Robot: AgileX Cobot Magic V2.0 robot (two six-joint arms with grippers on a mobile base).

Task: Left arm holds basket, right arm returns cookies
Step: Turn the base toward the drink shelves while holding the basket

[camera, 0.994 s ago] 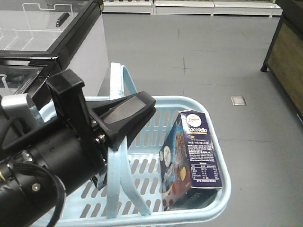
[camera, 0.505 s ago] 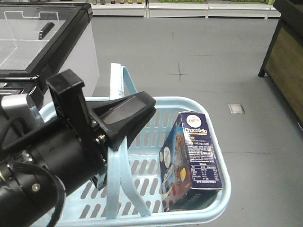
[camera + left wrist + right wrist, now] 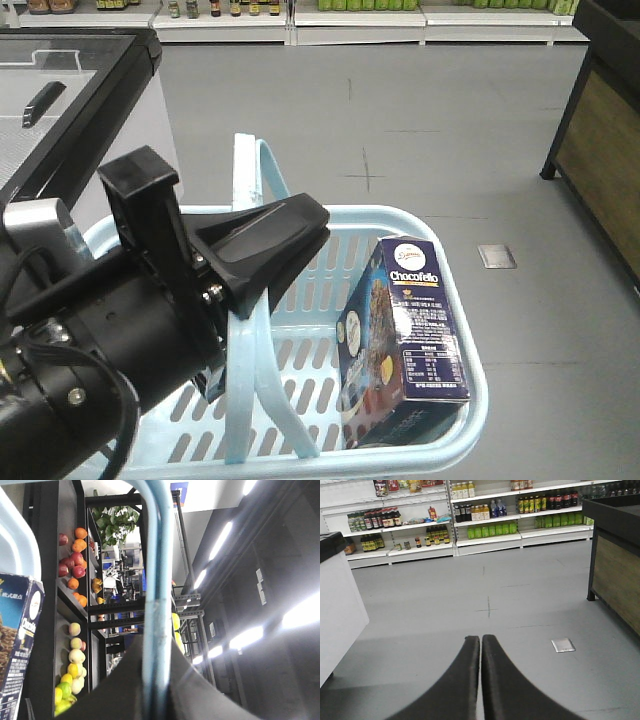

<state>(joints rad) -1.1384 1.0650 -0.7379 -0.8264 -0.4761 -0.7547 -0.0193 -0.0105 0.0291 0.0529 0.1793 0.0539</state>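
Observation:
The light blue basket (image 3: 455,300) hangs close in front of me in the front view. Its two flat handles (image 3: 247,165) rise together and pass between the black wedge fingers of my left gripper (image 3: 300,225), which is shut on them. In the left wrist view the handle (image 3: 157,555) runs straight up out of the left gripper (image 3: 157,652). The navy Chocofello cookies box (image 3: 405,335) stands tilted in the basket's right end, and its edge shows again as the cookies (image 3: 17,635) at far left. My right gripper (image 3: 480,640) is shut and holds nothing, above the grey floor.
A glass-topped freezer chest (image 3: 70,90) stands at left and a dark wood-sided counter (image 3: 600,130) at right. Shelves of bottles (image 3: 485,510) line the far wall. A metal floor plate (image 3: 497,256) lies ahead. A fruit rack (image 3: 72,580) shows behind the basket.
The surroundings have slid toward me: the freezer has drifted left, the floor plate has come nearer, and far shelves have come into sight. Basket, box and left gripper keep their places in view.

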